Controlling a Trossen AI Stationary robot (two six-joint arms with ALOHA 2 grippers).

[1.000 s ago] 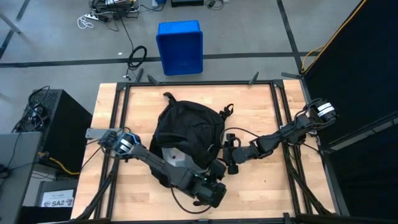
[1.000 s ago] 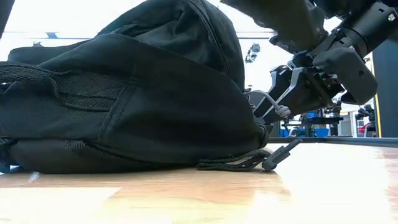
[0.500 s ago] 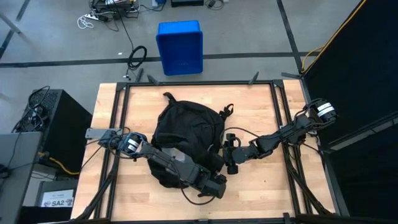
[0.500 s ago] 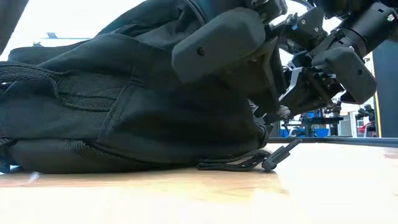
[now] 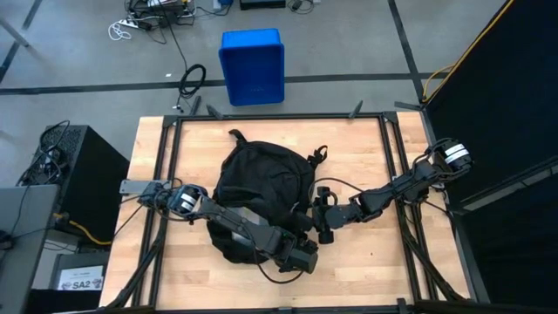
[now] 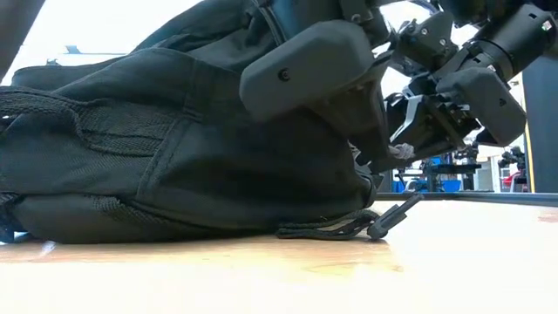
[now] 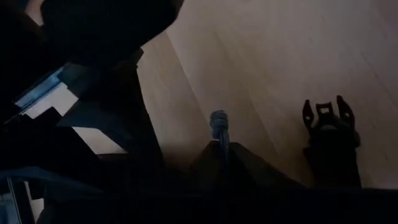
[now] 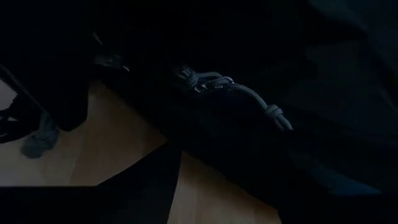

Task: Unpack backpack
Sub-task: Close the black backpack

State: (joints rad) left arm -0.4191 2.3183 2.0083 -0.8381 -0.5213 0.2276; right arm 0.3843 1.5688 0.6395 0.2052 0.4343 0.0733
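Left gripper (image 5: pixel 301 247) has been brought in against the backpack's near right corner and closed there since a second ago.

The backpack (image 5: pixel 261 187) is seen lying flat at the middle of the worktop (image 5: pixel 366 148), and nothing of its contents is shown. A grey knotted cord pull (image 7: pixel 219 122) is pinched in the closed left gripper. The right gripper (image 5: pixel 321 222) is held open just beside the same corner. A blue bin (image 5: pixel 252 65) is seen on the floor beyond the worktop; its contents cannot be told.
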